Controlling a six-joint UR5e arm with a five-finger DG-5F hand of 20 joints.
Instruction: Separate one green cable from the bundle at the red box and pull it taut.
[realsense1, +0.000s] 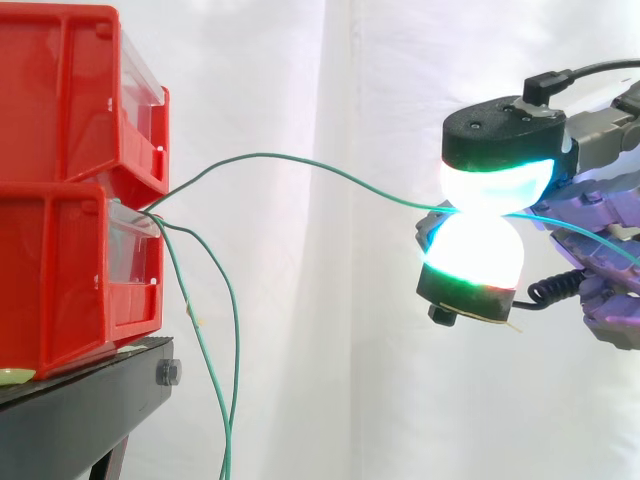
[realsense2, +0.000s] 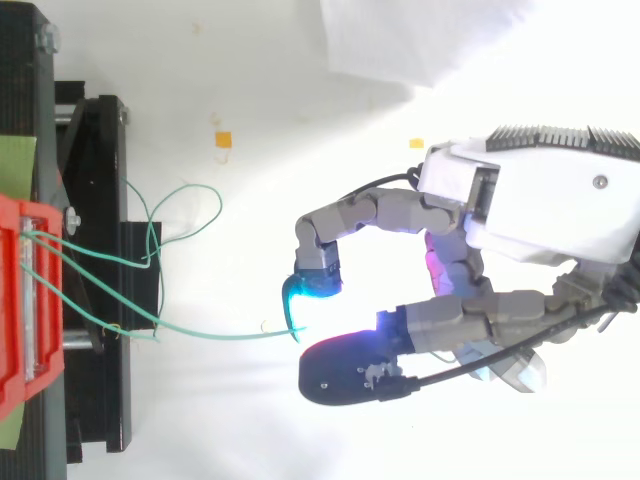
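Observation:
Two red bins (realsense1: 75, 190) are stacked on the black stand (realsense1: 90, 400) at the left. Several thin green cables leave the gap between them. One green cable (realsense1: 300, 163) arcs rightward to my hand (realsense1: 590, 210), whose glowing fingertips (realsense1: 480, 250) pinch it between an upper and a lower pad. This cable still bows upward in a gentle curve. From above, the same cable (realsense2: 210, 334) runs from the bin (realsense2: 15, 300) to the cyan fingertip (realsense2: 312, 285). The other cables (realsense1: 228, 380) hang down beside the stand and loop loosely (realsense2: 180, 215).
A white curtain backs the scene. The black stand's frame (realsense2: 95, 270) reaches out below the bins. Small orange scraps (realsense2: 222, 139) lie on the white floor.

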